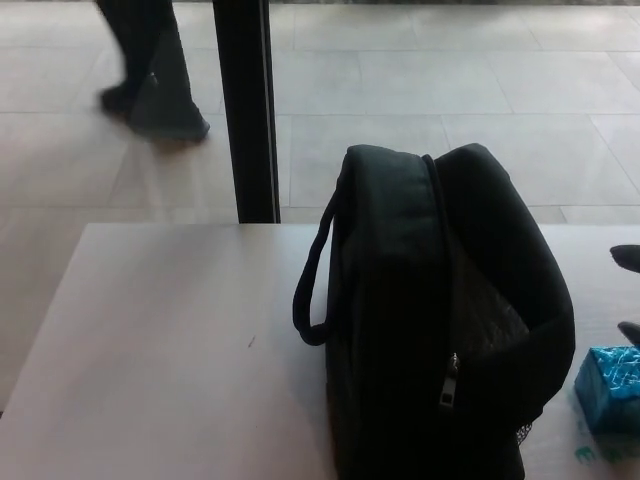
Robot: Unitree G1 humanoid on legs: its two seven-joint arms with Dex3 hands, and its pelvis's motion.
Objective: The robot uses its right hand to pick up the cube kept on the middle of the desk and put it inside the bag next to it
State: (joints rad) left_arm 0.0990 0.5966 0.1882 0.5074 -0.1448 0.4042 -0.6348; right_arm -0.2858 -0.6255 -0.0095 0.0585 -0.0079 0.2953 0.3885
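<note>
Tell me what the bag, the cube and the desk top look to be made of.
Bag: black woven fabric, matte, with soft sagging sides, a sewn carry loop and a metal-looking zipper pull.
Cube: glossy bright blue with a crinkled surface, perhaps foil or plastic; unclear.
Desk: smooth pale matte top, probably laminate.

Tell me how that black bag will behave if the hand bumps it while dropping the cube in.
The black bag stands upright on the desk, taller than its base looks wide, so a sideways knock could probably tip it. Its fabric sides sag round the unzipped opening, so it likely gives rather than resists. The loose handle may snag fingers. The blue cube sits just beside it.
</note>
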